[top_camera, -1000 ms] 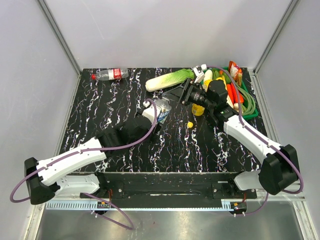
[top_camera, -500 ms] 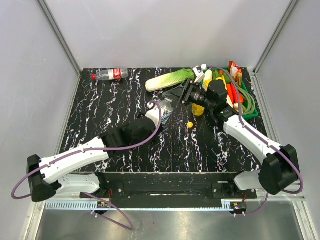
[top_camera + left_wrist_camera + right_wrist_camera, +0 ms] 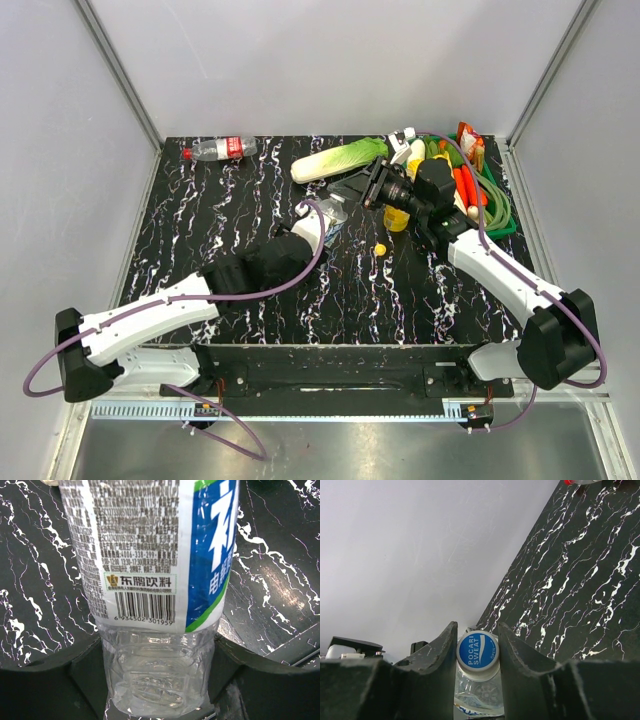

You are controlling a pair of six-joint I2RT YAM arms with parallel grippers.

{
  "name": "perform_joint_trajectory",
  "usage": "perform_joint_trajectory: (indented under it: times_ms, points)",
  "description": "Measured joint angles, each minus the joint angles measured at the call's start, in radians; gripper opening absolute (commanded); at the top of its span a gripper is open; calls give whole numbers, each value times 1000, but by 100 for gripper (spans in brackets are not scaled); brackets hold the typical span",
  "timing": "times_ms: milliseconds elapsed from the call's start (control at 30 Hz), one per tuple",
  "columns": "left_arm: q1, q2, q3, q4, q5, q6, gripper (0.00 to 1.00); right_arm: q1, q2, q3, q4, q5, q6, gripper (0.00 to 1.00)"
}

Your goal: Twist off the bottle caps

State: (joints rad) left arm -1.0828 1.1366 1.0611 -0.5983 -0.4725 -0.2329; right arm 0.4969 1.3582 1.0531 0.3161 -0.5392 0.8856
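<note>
My left gripper [image 3: 303, 238] is shut on the base of the clear bottle with the blue-white label [image 3: 325, 215], which tilts toward the right arm. In the left wrist view the bottle [image 3: 150, 555] fills the frame and the jaws [image 3: 157, 667] press its clear base. My right gripper [image 3: 352, 192] is shut on this bottle's cap [image 3: 478, 650], white-sided with a blue top, with both fingers touching it. A yellow cap [image 3: 380, 248] lies loose on the table. The orange-juice bottle [image 3: 397, 219] stands partly hidden behind the right arm. The red-label bottle [image 3: 222, 149], with its red cap [image 3: 186, 155], lies at the back left.
A cabbage [image 3: 338, 159] lies at the back centre. A green tray [image 3: 497, 208] of vegetables sits at the back right, with the right arm's white wrist camera [image 3: 403, 146] beside it. Grey walls enclose the black marbled table [image 3: 240, 210].
My left arm has pushed a little forward and right with the bottle, bringing its cap end into the right gripper. The right arm has barely moved.
</note>
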Motion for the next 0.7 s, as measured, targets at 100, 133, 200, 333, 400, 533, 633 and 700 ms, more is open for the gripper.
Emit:
perform_joint_trajectory:
  times_ms: [100, 133, 200, 333, 400, 533, 633, 700]
  points:
    - [-1, 4, 0, 0, -3, 0, 39, 0, 0, 0, -2, 0, -3, 0]
    - [-1, 5, 0, 0, -5, 0, 39, 0, 0, 0, -3, 0, -3, 0]
    - [-3, 5, 0, 0, -8, -1, 39, 0, 0, 0, -2, 0, -7, 0]
    - [-3, 6, 0, -1, -12, -3, 38, 0, 0, 0, -2, 0, -17, 0]
    - [-3, 11, 0, 0, -13, -5, 37, 0, 0, 0, -2, 0, -23, 0]
    - [-2, 31, 0, 2, -12, -16, 36, -1, 0, -1, -9, -2, -39, 0]
    - [11, 41, 0, 4, 0, -23, 35, -1, 0, -5, -8, -3, -53, 0]
    - [29, 43, -2, 10, 29, -24, 34, -1, 0, -6, -8, -3, -61, 0]
